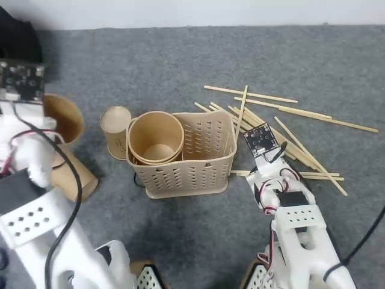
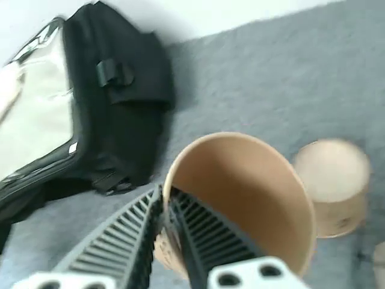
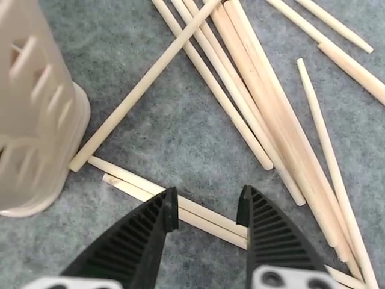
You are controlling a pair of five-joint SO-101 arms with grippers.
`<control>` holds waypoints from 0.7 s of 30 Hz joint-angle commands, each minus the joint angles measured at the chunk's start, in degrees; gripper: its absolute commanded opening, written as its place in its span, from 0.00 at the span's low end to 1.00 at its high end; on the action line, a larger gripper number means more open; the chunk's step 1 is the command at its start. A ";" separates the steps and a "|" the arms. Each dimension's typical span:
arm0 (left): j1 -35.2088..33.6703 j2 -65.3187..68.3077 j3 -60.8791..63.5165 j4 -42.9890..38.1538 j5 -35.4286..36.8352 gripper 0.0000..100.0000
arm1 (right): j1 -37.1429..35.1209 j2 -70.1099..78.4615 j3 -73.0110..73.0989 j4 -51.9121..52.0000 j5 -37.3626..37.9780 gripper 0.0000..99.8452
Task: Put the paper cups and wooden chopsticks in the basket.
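Observation:
My left gripper (image 2: pixel 163 208) is shut on the rim of a tan paper cup (image 2: pixel 240 192), one finger inside and one outside. That cup (image 1: pixel 63 117) is held at the far left, apart from the beige slotted basket (image 1: pixel 207 171). Stacked paper cups (image 1: pixel 155 137) stand in the basket's left half. Another cup (image 1: pixel 115 129) stands upside down against the basket's left side. Wooden chopsticks (image 1: pixel 283 105) lie scattered to the right of the basket. My right gripper (image 3: pixel 207 208) is open just above a pair of chopsticks (image 3: pixel 138 183) beside the basket's wall (image 3: pixel 30 120).
A black bag (image 2: pixel 108 102) lies on the grey carpet beyond the held cup. A brown object (image 1: pixel 78 174) sits partly hidden under the left arm. The right arm (image 1: pixel 295 217) stands in front of the chopstick pile.

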 commanded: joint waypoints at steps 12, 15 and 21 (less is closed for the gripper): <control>19.69 -1.67 -18.24 8.97 17.58 0.01 | -0.22 -0.04 -0.53 -1.10 0.88 0.18; 26.99 -1.67 -25.01 12.57 19.60 0.01 | -0.22 -0.04 -0.53 -1.10 0.88 0.18; 36.75 -1.58 -33.89 21.27 20.04 0.01 | 0.04 -0.40 -0.53 -1.10 0.88 0.18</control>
